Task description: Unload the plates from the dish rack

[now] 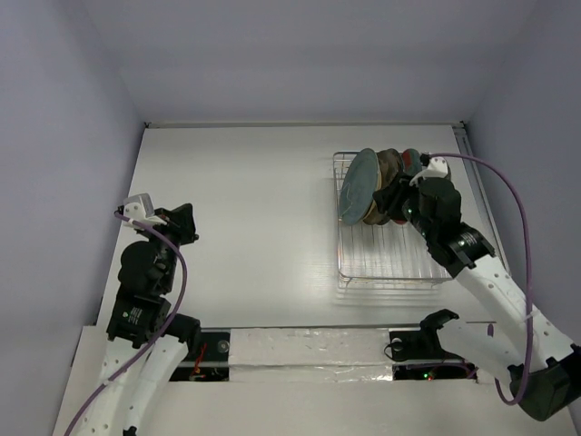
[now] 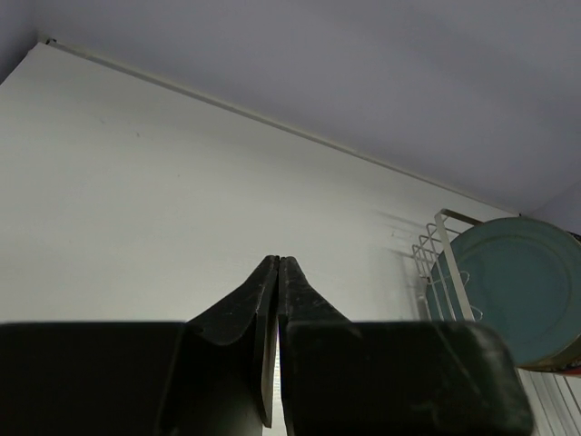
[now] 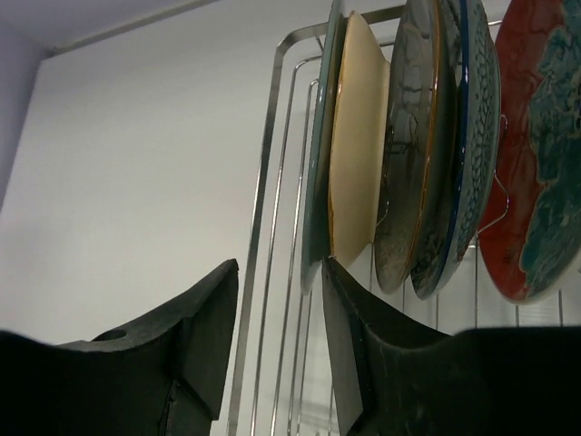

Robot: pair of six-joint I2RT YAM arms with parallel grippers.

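Only the wrist view shows the right tool [image 3: 280, 269] parted beside plates [image 3: 359, 136].

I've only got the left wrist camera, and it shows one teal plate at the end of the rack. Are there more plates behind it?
Observer: Yes, several more stand on edge behind the teal plate. A red plate is at the far end.
Operator: Where's the right arm?
Observer: The right gripper is at the dish rack, close to the plates' lower edges.
Operator: Is it holding one?
Observer: No, its fingers are open and not closed on anything.
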